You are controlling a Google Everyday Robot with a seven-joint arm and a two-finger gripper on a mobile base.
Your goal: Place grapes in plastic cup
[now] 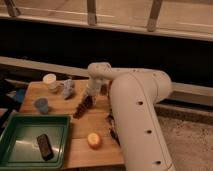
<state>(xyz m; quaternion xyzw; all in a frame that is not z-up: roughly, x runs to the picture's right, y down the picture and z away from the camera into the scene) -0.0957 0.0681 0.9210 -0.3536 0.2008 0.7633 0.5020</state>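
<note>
Camera view: the robot's single white arm [137,107] fills the right side of the scene as a thick, rounded column rising from the near right corner. From its top a slimmer link reaches left to a bent wrist, and from there the last link drops steeply down and a little left towards the worktop [60,111]. The gripper [88,98] sits low at the end of that link, right at the upper end of the grapes [81,108] and seemingly touching them. Whether it is apart or clamped on the cluster I cannot tell.

The grapes are one dark reddish-brown cluster. It lies slantwise on the wooden worktop near the middle, with its narrow end pointing near and left. The plastic cup [41,105], one small pale-blue tumbler, stands upright to the left of the grapes and apart from them, just beyond the far edge of the tray.

There is one other cup. It is a white cup with a pale top [50,82], towards the far left of the worktop. A lumpy grey-lilac soft toy is just right of the white cup, between it and the gripper.

One round yellow-orange fruit [93,140] rests near the front edge, close beside the base of the arm. One green tray [22,142] occupies the near left corner. Inside it lies one dark oblong object [45,147], whose kind I cannot make out.
</note>
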